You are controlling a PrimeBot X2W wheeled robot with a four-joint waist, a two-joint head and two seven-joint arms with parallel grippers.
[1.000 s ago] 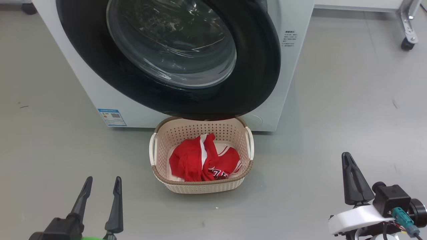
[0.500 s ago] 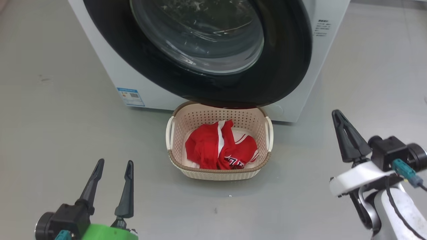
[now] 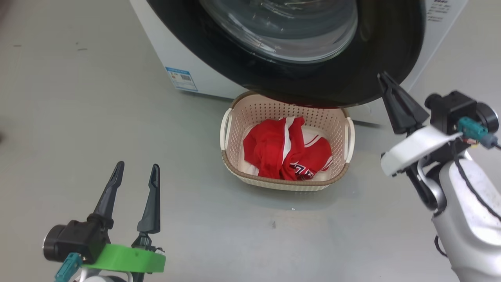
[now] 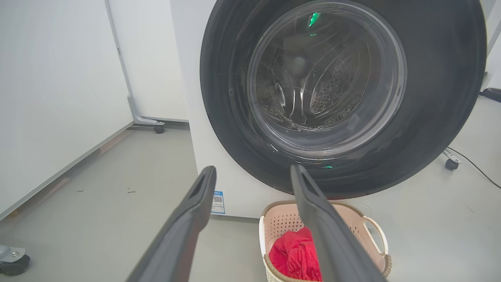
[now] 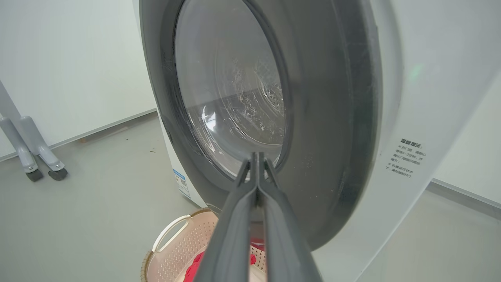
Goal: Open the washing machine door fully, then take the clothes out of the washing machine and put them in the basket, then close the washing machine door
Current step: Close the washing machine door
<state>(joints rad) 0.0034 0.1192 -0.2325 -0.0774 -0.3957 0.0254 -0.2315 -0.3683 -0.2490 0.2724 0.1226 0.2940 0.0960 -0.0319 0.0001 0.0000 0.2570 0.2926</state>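
The white washing machine point(image 3: 207, 80) stands at the top of the head view, and its round black washing machine door point(image 3: 391, 47) stands ajar from its front. The same door point(image 4: 340, 98) faces me in the left wrist view, with the steel drum behind its glass. On the floor just below it, the cream basket point(image 3: 231, 164) holds the red clothes point(image 3: 270, 150). My left gripper point(image 3: 137, 166) hangs open and empty at the lower left, well away from the basket. By the door's lower right rim my right gripper point(image 3: 381, 74) is shut on nothing, its tips point(image 5: 256, 154) pointing at the glass.
Grey floor surrounds the washer. A blue label point(image 3: 181, 78) marks its lower front corner. White panels on castor feet point(image 5: 35, 168) stand to one side, and a castor point(image 4: 451, 163) with a cable sits beyond the washer's other side.
The camera has swung, shifting washer and basket to the right in the view. My shut right gripper has risen from beside the basket to the door's lower right rim. The left gripper stays open.
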